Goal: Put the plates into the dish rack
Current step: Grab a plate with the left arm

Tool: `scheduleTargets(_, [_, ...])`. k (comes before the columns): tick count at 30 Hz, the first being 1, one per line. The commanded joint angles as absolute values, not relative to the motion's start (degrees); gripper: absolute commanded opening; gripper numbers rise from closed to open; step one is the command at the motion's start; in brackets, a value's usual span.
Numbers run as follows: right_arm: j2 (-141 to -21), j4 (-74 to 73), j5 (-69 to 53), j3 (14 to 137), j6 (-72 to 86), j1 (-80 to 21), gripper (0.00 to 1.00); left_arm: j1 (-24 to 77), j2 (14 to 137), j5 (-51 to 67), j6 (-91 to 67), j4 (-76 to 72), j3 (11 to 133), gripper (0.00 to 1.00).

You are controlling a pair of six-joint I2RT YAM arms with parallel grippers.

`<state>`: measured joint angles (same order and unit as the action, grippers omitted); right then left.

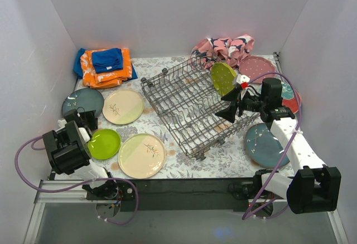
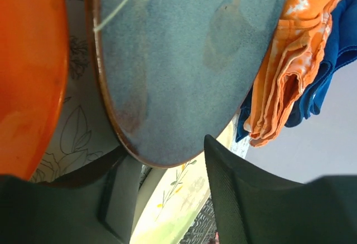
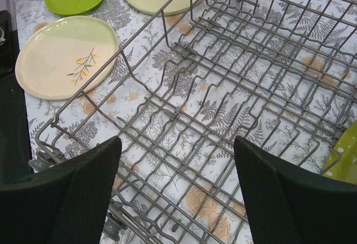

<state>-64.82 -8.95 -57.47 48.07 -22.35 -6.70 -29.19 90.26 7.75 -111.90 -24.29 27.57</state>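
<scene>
Left gripper (image 2: 164,155) straddles the rim of the teal plate (image 2: 189,60) at six o'clock; whether it pinches is unclear. Right gripper (image 3: 177,144) gapes wide, empty, over the dish rack (image 3: 184,49); a lime plate (image 3: 345,157) is cropped at three o'clock.

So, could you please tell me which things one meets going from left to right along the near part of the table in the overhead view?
The lime green plate → cream leaf-sprig plate → dish rack → speckled teal plate.

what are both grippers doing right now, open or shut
left gripper: jaws either side of the teal plate rim, cannot tell if it grips
right gripper: open, empty, above the dish rack
</scene>
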Motion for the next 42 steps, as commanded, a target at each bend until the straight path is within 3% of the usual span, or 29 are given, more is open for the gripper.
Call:
scheduleTargets(1, [-64.69, -7.65, -58.89, 48.25, -21.97, -6.24, 0.86, -29.62, 90.44, 6.77, -110.83, -22.15, 26.63, 0.41])
scheduleTargets(17, [-64.69, -7.73, -58.89, 48.08, -21.97, -5.89, 0.86, -29.79, 80.16, 11.95, -108.72, -21.1, 26.72, 0.0])
scheduleTargets(42, [-64.95, -7.74, -59.24, 47.99, -22.06, -5.54, 0.86, -30.59, 64.69, 16.61, -106.35, -14.33, 31.81, 0.0])
